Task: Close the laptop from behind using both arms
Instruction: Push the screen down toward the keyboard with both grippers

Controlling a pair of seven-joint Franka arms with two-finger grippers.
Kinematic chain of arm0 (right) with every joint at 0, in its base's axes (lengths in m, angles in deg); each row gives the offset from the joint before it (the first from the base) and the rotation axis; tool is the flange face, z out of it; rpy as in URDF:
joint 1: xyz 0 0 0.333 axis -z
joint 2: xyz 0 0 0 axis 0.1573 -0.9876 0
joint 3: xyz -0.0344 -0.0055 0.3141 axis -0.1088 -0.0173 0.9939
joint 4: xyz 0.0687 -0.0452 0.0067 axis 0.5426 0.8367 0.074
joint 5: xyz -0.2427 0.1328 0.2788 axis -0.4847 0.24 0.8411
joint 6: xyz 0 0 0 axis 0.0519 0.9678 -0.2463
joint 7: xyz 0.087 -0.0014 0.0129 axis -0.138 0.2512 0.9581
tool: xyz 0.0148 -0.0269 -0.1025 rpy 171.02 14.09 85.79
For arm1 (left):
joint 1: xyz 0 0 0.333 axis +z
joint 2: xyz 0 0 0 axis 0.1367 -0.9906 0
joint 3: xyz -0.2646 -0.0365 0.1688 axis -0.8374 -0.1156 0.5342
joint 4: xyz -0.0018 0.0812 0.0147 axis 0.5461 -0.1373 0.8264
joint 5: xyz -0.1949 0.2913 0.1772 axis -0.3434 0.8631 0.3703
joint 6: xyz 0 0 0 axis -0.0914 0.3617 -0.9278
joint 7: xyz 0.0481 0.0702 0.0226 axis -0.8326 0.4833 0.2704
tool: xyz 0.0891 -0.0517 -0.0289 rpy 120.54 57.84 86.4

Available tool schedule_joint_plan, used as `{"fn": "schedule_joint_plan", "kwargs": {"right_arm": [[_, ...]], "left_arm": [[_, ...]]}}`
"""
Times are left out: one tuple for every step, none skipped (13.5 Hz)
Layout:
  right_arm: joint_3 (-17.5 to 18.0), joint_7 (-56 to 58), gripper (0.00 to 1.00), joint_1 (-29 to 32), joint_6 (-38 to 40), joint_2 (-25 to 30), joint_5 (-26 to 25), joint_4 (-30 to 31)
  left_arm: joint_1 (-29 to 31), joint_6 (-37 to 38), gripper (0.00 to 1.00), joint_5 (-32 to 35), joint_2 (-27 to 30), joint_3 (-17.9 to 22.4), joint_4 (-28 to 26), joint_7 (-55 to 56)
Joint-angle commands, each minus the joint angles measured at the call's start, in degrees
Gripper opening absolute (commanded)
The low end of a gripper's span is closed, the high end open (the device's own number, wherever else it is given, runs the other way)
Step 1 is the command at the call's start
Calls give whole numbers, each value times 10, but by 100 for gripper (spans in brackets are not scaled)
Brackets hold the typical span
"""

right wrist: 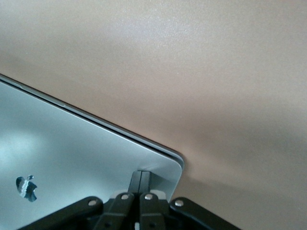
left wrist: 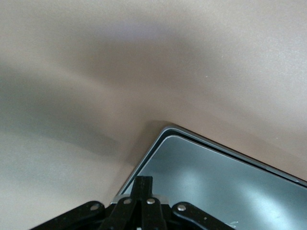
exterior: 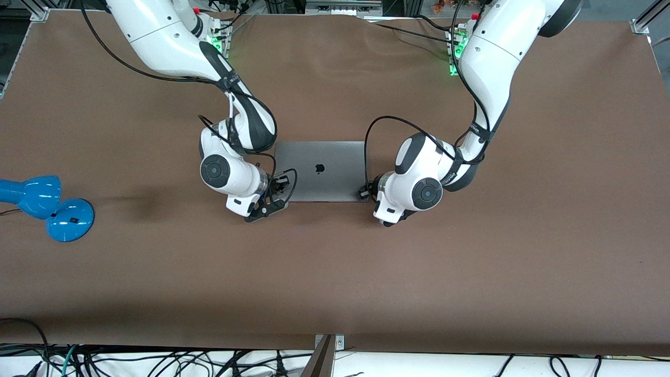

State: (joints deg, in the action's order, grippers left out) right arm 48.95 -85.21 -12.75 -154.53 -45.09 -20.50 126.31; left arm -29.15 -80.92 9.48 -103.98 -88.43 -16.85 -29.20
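Observation:
The space-grey laptop lies in the middle of the brown table with its lid down flat and the dark apple logo facing up. My right gripper is shut, its fingertips resting on the lid's corner nearer the front camera at the right arm's end. My left gripper is shut, its fingertips on the lid's corner nearer the front camera at the left arm's end. A thin seam shows between lid and base. Keyboard and screen are hidden.
A blue desk lamp lies on the table toward the right arm's end. Black cables hang from both arms over the laptop's sides. The table's front edge has wires below it.

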Motion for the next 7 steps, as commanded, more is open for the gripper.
{"fn": "schedule_joint_plan", "kwargs": {"right_arm": [[-3,7,0,-4,-9,-10,-6,-13],[-3,7,0,-4,-10,-11,-6,-14],[-3,7,0,-4,-11,-12,-6,-14],[-3,7,0,-4,-10,-12,-6,-14],[-3,7,0,-2,-11,-11,-5,-15],[-3,6,0,0,-6,-9,-2,-22],[-3,2,0,1,0,-4,0,-35]], "left_arm": [[-4,-14,0,13,-16,0,18,1],[-6,-18,0,13,-24,0,19,1],[-8,-27,0,13,-28,0,19,1],[-9,-35,0,13,-32,0,19,1],[-9,-37,0,13,-36,0,20,1],[-9,-37,0,14,-38,0,20,1],[-9,-37,0,14,-41,0,24,1]]}}
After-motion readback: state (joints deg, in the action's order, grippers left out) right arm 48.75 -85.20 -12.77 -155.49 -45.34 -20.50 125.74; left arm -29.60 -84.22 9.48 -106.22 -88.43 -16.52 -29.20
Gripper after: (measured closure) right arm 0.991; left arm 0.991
